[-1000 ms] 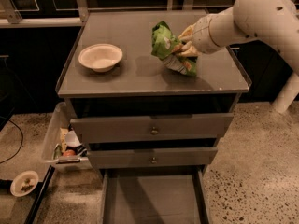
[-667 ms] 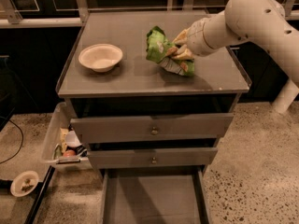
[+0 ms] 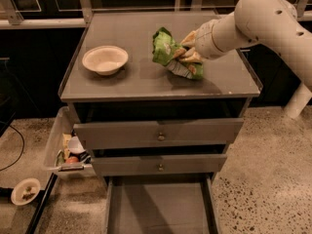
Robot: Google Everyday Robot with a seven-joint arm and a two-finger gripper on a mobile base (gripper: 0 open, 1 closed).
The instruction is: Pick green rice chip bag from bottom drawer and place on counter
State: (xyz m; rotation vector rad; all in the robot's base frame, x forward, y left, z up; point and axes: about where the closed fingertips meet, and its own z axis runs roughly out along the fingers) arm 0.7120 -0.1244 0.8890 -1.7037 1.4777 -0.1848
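Pincer [image 3: 188, 53] opening around green rice chip bag [image 3: 165, 48], over counter [image 3: 141, 82]

Dim; pincer's [image 3: 188, 54] soft shadow on counter [image 3: 127, 84]

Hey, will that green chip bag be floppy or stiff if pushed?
Likely floppy: the green rice chip bag crumples where the tool is releasing it over the counter. Probably light and crushable, unlikely to roll.

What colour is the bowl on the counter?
Creamy white, camera view. The bowl sits left of the bag, which the gripper is releasing over the counter.
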